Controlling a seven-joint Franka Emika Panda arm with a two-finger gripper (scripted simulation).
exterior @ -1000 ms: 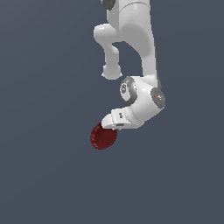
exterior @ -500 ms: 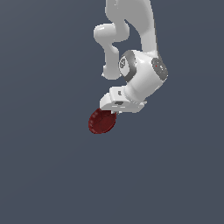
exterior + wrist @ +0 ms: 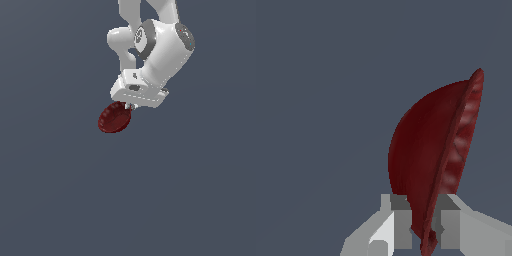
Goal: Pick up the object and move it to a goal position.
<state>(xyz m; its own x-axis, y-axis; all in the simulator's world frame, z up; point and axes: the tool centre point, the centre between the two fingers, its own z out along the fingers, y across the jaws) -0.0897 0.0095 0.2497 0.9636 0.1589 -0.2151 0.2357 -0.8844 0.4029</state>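
Observation:
The object is a small dark red bowl (image 3: 114, 118) with a ribbed rim, hanging tilted in the air under the white hand of the arm. My gripper (image 3: 130, 106) is shut on its rim, mostly hidden by the hand in the exterior view. In the wrist view the bowl (image 3: 431, 155) stands on edge, and the gripper (image 3: 423, 220) pinches its rim between two grey fingers (image 3: 401, 222). The bowl's outer side faces one finger and its ribbed inside faces the other.
A plain dark grey-blue surface (image 3: 60, 200) fills the background in both views. The white arm (image 3: 160, 45) rises above the hand toward the exterior view's top. No other objects show.
The arm has swung toward the camera and the hand with the bowl has risen slightly and shifted a little to the exterior view's left. The bowl stays gripped.

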